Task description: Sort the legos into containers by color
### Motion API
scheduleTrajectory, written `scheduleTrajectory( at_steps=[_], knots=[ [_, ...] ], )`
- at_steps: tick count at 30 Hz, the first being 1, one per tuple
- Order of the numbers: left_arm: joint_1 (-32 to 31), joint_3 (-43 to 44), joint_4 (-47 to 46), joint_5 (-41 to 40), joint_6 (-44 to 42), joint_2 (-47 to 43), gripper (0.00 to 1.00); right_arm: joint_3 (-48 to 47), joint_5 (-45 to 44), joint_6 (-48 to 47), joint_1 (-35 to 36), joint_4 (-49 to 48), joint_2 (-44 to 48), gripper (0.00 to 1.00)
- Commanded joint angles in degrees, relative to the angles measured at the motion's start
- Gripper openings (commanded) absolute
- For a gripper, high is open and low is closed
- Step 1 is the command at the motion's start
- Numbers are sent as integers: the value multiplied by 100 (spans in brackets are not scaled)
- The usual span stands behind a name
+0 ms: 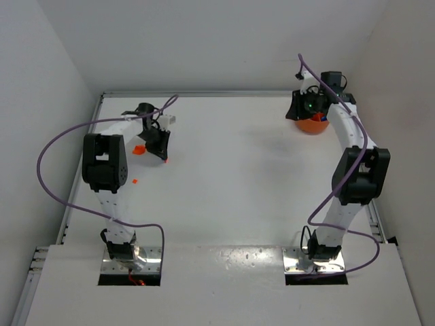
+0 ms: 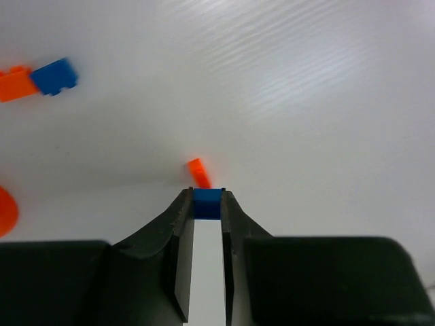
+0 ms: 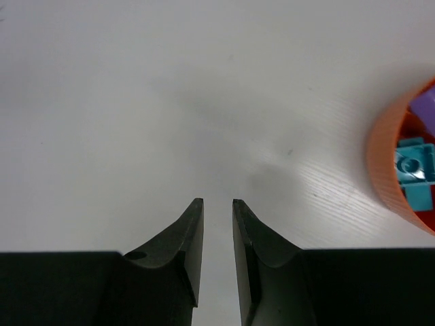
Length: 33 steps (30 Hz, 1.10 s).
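- The left arm reaches to the far left part of the white table [image 1: 231,176], its wrist tipped down toward the surface.
- The left gripper [image 2: 206,195] is clamped on a small blue brick [image 2: 206,204]. The brick sits right at the fingertips, a black finger pressed against each side.
- Just past that held brick, an orange brick [image 2: 198,172] lies tilted on the table, very close to the fingertips. Whether it touches the blue one I cannot tell.
- Further off to the left of that wrist view, a second blue brick [image 2: 54,75] lies against a second orange brick [image 2: 15,84]. The two touch end to end.
- A rounded orange shape [image 2: 4,210] is cut off by the left edge of that view, and too little of it shows to say what it is.
- The right arm stretches to the far right corner, where the orange bowl [image 1: 311,125] sits partly under its wrist.
- The right gripper [image 3: 217,202] hangs over bare table just beside the bowl. Its fingers stand a narrow gap apart and hold nothing.
- Inside the bowl's smooth rim lie a teal brick [image 3: 411,166], a purple piece [image 3: 425,109] and some red.
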<state>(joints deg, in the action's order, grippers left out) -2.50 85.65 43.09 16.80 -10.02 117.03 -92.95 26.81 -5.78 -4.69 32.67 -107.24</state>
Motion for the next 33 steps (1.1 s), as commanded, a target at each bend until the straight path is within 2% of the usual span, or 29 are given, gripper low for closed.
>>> scheduleTrajectory(
  at_steps=[1, 3, 4, 5, 6, 7, 8, 9, 10, 11, 12, 14, 16, 19, 26, 29, 33],
  knots=[
    [74, 338, 6, 1523, 114, -655, 1, -56, 676, -63, 205, -164, 248, 24],
    [267, 513, 6, 2228, 262, -865, 1, -110, 1069, -63, 275, -164, 248, 24],
    [268, 514, 6, 3014, 386, -866, 1, -171, 1255, -63, 354, -164, 187, 27],
    [346, 628, -89, 3362, 517, -866, 1, -171, 1631, -63, 355, -225, 186, 28],
    [399, 820, -90, 3696, 893, -866, 0, -84, 1809, 58, 494, -617, 186, 30],
    [400, 918, -151, 4465, 1088, -692, 0, 360, 1967, 147, 556, -995, 456, 33],
    [461, 1006, -239, 4838, 1316, -578, 0, 661, 2169, 261, 635, -1460, 615, 33],
    [461, 920, -544, 5172, 1658, -576, 0, 968, 2240, 471, 792, -2483, 791, 34],
    [461, 771, -939, 5358, 2401, -576, 0, 1537, 2302, 568, 890, -2989, 940, 35],
    [461, 639, -1543, 5560, 2695, -646, 0, 1743, 2416, 569, 995, -3368, 1107, 36],
    [461, 472, -1732, 5736, 2933, -647, 0, 1919, 2478, 569, 1205, -3737, 1109, 36],
    [461, 235, -2510, 6227, 3759, -699, 0, 1973, 2714, 569, 1408, -3968, 1048, 36],
    [409, -38, -2735, 6466, 4104, -752, 0, 2140, 2847, 622, 1697, -4563, 934, 36],
    [251, -92, -2736, 6695, 4157, -822, 0, 2299, 2848, 684, 2102, -5251, 829, 36],
    [-119, -250, -2736, 7250, 4210, -980, 0, 1825, 3198, 421, 2762, -5253, 354, 34],
    [-189, -302, -2736, 7399, 4210, -1042, 0, 1719, 3401, 368, 2964, -5139, 300, 40],
    [-251, -417, -2736, 7399, 4105, -1104, 0, 1595, 3472, 44, 3123, -4876, 239, 41]
  ],
)
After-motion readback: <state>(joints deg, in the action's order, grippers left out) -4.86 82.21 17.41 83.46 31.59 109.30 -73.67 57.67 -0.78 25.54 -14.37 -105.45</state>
